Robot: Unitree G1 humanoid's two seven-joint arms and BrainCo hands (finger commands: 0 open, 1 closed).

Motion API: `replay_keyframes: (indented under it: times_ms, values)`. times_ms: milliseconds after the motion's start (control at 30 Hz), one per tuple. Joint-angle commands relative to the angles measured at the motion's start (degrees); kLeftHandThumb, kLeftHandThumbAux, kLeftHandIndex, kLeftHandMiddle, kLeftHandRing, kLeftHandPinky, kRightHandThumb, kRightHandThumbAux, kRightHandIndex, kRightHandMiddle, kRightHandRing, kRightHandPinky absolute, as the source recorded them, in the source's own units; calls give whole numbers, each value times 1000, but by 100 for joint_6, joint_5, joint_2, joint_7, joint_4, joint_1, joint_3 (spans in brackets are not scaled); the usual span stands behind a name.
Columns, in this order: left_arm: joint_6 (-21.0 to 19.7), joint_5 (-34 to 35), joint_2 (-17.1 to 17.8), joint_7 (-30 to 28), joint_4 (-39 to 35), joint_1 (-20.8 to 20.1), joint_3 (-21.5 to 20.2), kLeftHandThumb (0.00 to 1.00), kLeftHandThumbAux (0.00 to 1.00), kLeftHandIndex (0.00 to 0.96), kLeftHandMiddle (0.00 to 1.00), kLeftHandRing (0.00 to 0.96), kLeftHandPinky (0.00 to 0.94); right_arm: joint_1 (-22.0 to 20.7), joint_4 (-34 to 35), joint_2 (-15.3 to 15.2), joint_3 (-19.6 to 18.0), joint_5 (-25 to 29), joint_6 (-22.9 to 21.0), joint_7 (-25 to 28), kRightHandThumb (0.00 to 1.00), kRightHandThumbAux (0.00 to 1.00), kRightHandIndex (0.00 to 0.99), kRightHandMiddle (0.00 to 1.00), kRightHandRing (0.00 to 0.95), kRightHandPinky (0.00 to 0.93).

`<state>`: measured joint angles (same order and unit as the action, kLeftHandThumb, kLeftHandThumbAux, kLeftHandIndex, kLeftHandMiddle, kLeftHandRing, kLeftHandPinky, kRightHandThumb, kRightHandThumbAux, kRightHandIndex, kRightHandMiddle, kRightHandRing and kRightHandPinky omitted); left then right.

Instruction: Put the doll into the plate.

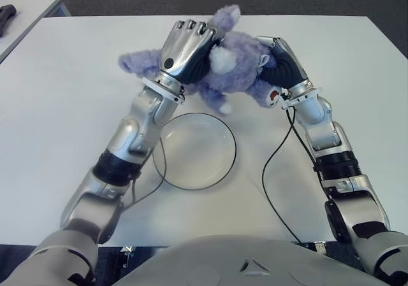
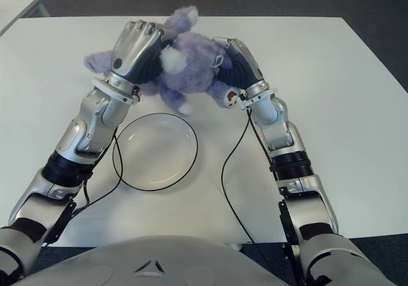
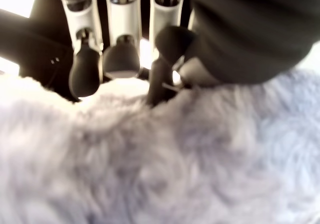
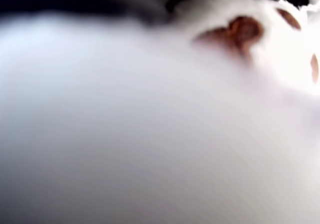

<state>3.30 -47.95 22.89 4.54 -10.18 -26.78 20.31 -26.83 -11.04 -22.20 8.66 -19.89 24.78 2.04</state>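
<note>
A: Where are the hands?
B: The left robot hand (image 1: 186, 47) and right robot hand (image 1: 282, 63) both clasp the fluffy lavender plush doll (image 1: 233, 66), one on each side.
A: And the plate?
B: The shallow clear round plate (image 1: 194, 151) sits empty on the white worktop (image 1: 57, 107), just nearer the robot. The doll's grasped; carrying and lowering remain.

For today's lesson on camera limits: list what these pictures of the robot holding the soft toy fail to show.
- Right hand: its fingers are buried in the doll in the eye views; fur fills the right wrist view.
- Left hand: its palm side is hidden behind its own back.
- Whether the doll touches the table: hidden underneath.
- Dark thing on the side table: cut off by the edge.
</note>
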Motion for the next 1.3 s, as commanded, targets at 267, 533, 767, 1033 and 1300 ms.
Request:
replay_keyframes:
  times_ms: [267, 533, 767, 1033, 1300]
  values:
    - [140, -83, 51, -513, -49, 164, 52, 851, 667, 402, 554, 839, 858, -110, -197, 87, 156, 4, 645, 163, 714, 711, 440, 856, 864, 870]
    - [130, -158, 58, -524, 13, 99, 52, 851, 667, 401, 552, 840, 858, -270, -378, 113, 155, 5, 799, 191, 715, 711, 440, 858, 867, 874]
    - [105, -212, 28, -542, 26, 60, 55, 851, 667, 401, 552, 841, 852, -409, -517, 113, 119, -40, 959, 114, 715, 711, 440, 859, 869, 874]
    - [106, -267, -2, -545, 15, 31, 58, 851, 667, 402, 553, 838, 856, -436, -405, 98, 81, 64, 901, 240, 716, 712, 440, 862, 870, 878]
    - [153, -252, 6, -545, -2, 55, 56, 852, 666, 402, 553, 840, 847, -441, -348, 104, 75, 96, 823, 408, 716, 712, 440, 863, 872, 878]
